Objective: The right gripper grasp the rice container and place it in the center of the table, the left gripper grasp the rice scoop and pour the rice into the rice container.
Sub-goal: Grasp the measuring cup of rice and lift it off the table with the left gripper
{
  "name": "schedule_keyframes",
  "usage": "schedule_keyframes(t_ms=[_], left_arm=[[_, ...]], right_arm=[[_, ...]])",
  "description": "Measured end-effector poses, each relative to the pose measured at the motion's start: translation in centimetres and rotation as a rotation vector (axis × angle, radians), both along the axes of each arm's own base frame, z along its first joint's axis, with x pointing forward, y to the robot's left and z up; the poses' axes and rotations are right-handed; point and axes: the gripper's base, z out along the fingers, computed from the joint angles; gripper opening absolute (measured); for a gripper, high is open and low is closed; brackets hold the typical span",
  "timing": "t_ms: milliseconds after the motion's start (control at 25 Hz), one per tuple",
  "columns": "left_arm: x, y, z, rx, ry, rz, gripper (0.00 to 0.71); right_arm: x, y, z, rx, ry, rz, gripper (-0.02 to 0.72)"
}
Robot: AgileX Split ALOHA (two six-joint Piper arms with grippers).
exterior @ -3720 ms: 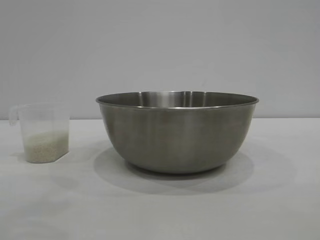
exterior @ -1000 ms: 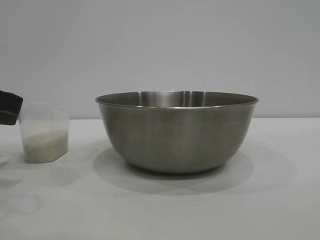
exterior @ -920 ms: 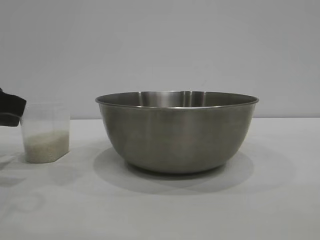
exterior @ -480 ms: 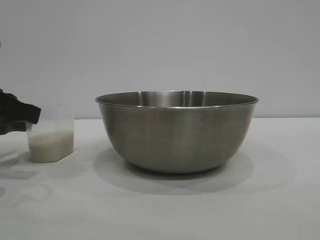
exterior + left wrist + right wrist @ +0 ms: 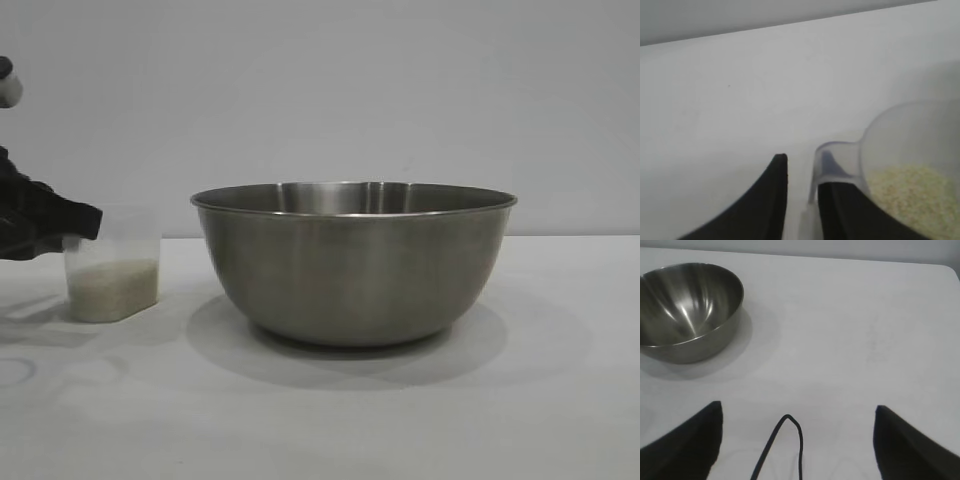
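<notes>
Rice container [image 5: 687, 310] — beyond spread pincer [image 5: 796, 440]

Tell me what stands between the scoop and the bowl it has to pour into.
Nothing visible. In the exterior view only bare table lies between the scoop and the bowl. The left gripper is open around the scoop's handle, on the side away from the bowl. The right gripper waits open, well back.
</notes>
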Motion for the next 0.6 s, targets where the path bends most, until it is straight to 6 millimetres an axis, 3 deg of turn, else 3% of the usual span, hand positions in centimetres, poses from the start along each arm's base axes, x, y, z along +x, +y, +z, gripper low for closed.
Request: schedule_keyframes(t_ms=[200, 600], left_arm=[[0.7, -0.2, 1.2, 0.07, -0.061, -0.028, 0.0], [3.6, -2.2, 7.3, 0.25, -0.376, -0.177, 0.0]], right_arm=[[0.0, 0.0, 0.0, 0.0, 0.0, 0.0, 0.574], [0.0, 0.0, 0.0, 0.0, 0.0, 0.0, 0.574]])
